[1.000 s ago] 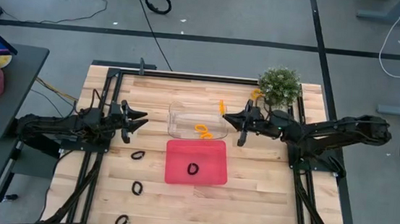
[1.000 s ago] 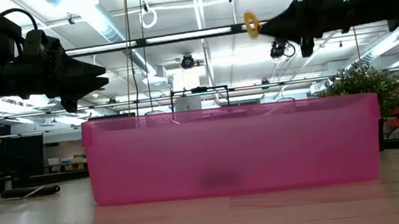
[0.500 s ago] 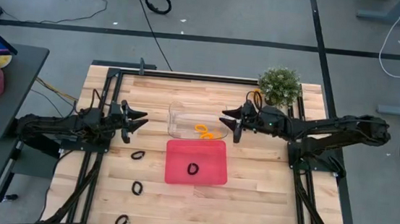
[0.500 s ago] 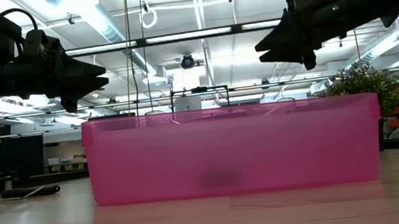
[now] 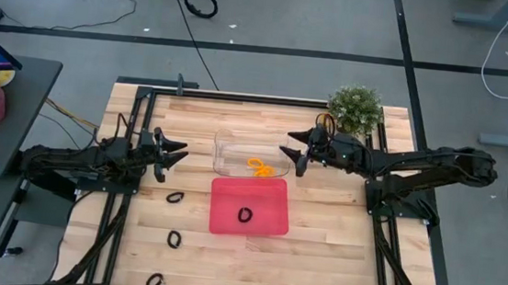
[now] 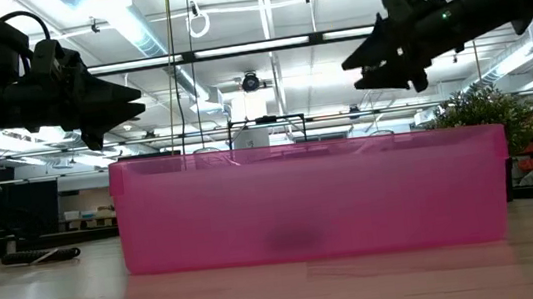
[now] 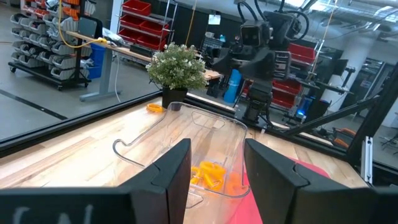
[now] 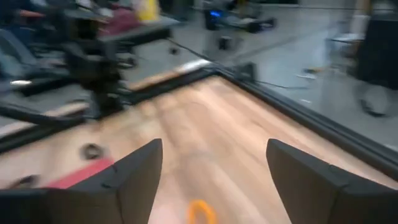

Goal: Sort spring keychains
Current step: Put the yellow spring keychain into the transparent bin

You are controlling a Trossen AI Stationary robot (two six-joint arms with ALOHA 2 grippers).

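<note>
Coiled orange keychains [image 5: 258, 168] in clear bin [image 5: 225, 154]; black coil [image 5: 245, 216] in red tray [image 5: 270, 220].

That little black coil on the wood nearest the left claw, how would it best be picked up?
The black spring keychain lies flat on the table with clear wood around it. The open left gripper would probably best come straight down, one finger inside the loop, and pinch one side of the coil.

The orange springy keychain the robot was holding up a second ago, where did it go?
The right gripper let it go; its fingers are open and empty above the clear tray, where orange keychains lie. The left gripper, red tray and black keychains on the table stayed put.
</note>
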